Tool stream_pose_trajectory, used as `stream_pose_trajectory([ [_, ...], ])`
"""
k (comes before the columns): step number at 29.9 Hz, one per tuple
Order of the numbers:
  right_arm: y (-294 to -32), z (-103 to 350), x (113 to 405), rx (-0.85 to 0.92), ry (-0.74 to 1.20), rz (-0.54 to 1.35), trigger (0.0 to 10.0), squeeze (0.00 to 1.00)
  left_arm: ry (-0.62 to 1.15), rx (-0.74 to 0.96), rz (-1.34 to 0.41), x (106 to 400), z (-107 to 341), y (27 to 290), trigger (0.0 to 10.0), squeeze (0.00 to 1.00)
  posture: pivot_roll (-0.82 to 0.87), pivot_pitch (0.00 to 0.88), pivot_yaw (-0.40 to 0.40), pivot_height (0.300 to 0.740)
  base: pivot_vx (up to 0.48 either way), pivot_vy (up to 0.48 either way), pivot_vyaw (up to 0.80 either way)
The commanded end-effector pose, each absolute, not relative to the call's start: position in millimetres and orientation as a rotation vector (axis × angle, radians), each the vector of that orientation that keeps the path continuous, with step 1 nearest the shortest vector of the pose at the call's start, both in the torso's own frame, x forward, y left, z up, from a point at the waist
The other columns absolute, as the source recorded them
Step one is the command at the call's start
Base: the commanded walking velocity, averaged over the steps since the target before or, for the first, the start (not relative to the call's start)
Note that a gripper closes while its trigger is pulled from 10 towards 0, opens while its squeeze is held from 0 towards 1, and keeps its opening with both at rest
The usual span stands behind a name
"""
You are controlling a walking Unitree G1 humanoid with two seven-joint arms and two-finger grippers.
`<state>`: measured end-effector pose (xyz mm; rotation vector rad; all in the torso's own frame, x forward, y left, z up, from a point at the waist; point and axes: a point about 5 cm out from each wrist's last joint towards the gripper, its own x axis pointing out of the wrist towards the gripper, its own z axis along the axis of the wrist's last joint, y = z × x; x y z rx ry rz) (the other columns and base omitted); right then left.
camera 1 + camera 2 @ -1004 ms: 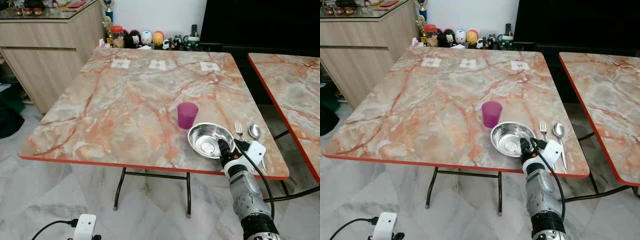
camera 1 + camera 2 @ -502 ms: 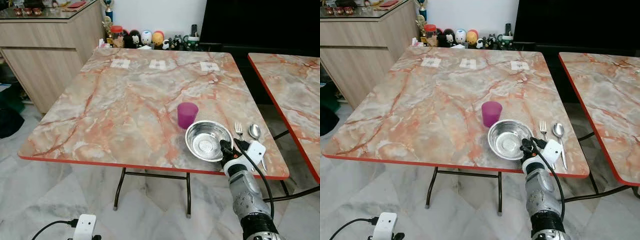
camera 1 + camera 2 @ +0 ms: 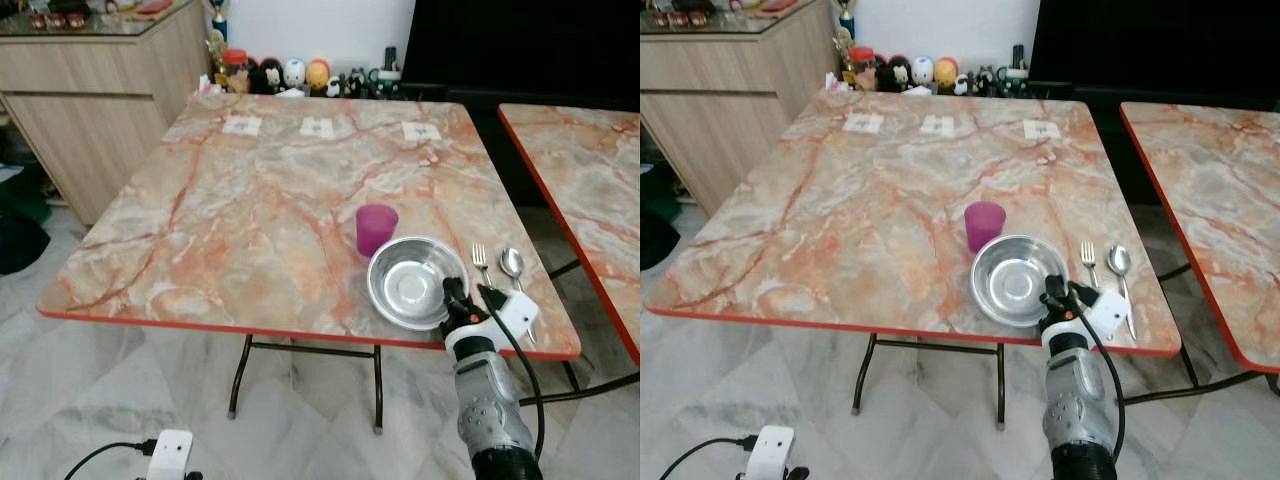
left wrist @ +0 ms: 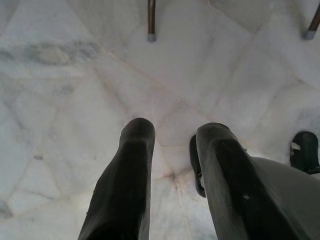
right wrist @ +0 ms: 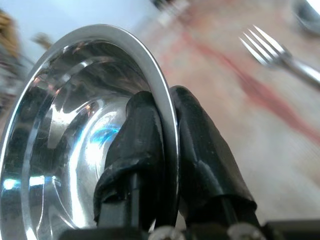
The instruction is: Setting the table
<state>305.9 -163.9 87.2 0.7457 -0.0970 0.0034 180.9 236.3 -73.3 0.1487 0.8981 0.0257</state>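
A shiny steel bowl (image 3: 410,281) is held just above the front right edge of the marble table (image 3: 250,200), tilted toward me. My right gripper (image 3: 455,298) is shut on the bowl's near rim (image 5: 167,125), one finger inside and one outside. A purple cup (image 3: 376,229) stands upright just left of and behind the bowl. A fork (image 3: 480,259) and a spoon (image 3: 512,264) lie side by side to the bowl's right. My left gripper (image 4: 172,150) hangs over the floor, fingers apart and nothing between them.
Three white cards (image 3: 318,128) lie along the table's far side. Small figurines (image 3: 290,75) line the far edge. A wooden cabinet (image 3: 90,90) stands at the left, a second marble table (image 3: 580,170) at the right. A white device with a cable (image 3: 168,455) sits on top of my left gripper.
The right gripper has lifted the bowl by its near rim and drawn it slightly left, so the bowl now tilts toward me. The cup, fork and spoon have stayed in place.
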Motion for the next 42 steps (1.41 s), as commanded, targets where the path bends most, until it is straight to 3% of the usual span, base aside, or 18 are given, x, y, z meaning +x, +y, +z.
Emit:
stream_pose_trajectory([
  [1,-159,99,302,0.752,-0.164,0.055,0.0,0.0,0.913,0.154,0.017,178,-75,237,10.0,0.0,0.11,0.001,-0.027,0.74,0.0,0.0,0.0],
  [8,-174,113,297,0.765,-0.276,0.0,0.0,0.0,0.914,0.156,0.014,178,-75,236,10.0,0.0,0.11,0.0,-0.025,0.74,0.0,0.0,0.0],
  [9,-177,117,299,0.746,-0.295,-0.009,2.7,0.0,0.914,0.157,0.014,178,-75,236,10.0,0.0,0.1,0.0,-0.023,0.74,0.0,0.0,0.0],
  [10,-182,125,302,0.713,-0.321,-0.027,10.0,0.0,0.914,0.161,0.01,178,-75,236,10.0,0.0,0.1,0.0,-0.022,0.74,0.0,0.0,0.0],
  [14,-183,132,306,0.689,-0.338,-0.023,10.0,0.0,0.911,0.179,-0.001,179,-75,235,10.0,0.0,0.1,0.0,-0.024,0.74,0.0,-0.066,0.0],
  [42,-184,133,312,0.633,-0.311,-0.038,10.0,0.0,0.917,0.17,0.009,176,-77,232,10.0,0.0,0.09,0.0,-0.029,0.74,0.0,-0.463,0.0],
])
